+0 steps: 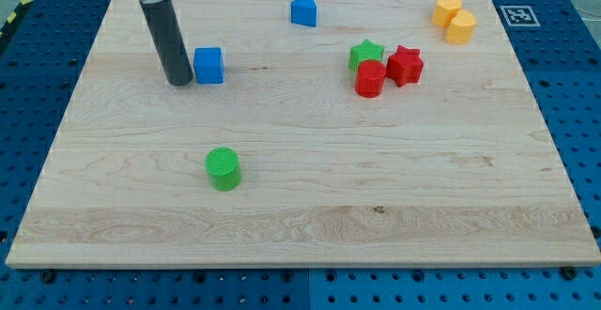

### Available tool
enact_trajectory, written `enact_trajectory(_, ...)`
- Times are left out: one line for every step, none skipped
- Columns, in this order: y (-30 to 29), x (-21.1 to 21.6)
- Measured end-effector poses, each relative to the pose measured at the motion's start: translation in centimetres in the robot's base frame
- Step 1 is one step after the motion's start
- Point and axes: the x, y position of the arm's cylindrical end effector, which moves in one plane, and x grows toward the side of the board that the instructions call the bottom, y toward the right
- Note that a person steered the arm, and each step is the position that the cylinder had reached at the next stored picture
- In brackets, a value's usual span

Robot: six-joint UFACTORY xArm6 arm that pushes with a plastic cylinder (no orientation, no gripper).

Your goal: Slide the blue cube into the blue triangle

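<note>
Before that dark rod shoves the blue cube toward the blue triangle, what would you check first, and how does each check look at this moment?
1. My tip sits beside the small blue cube, on the view's left: ok.
2. Tip touching the cube: cannot tell, very close.
3. Blue triangle block lies toward the view's upper right of the cube: ok.
4. Path between them free of blocks: ok.
5. Push line aims at the triangle: not ok, tip should sit lower-left of the cube.
6. Green cylinder and the red and green cluster stay out of the way: ok.

One camera looks down at a slant from the near long edge, taking in the whole bench [310, 207].
</note>
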Motion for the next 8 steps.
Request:
enact_trajectory(3.2,-0.8)
enact_trajectory(5.6,-6.8)
enact_trajectory(6.1,-11.0)
enact_trajectory(6.0,-9.9)
enact_trajectory(5.6,-9.4)
enact_trajectory(7.0,-9.4)
enact_trajectory(8.8,-11.6)
enact_trajectory(10.1,-13.4)
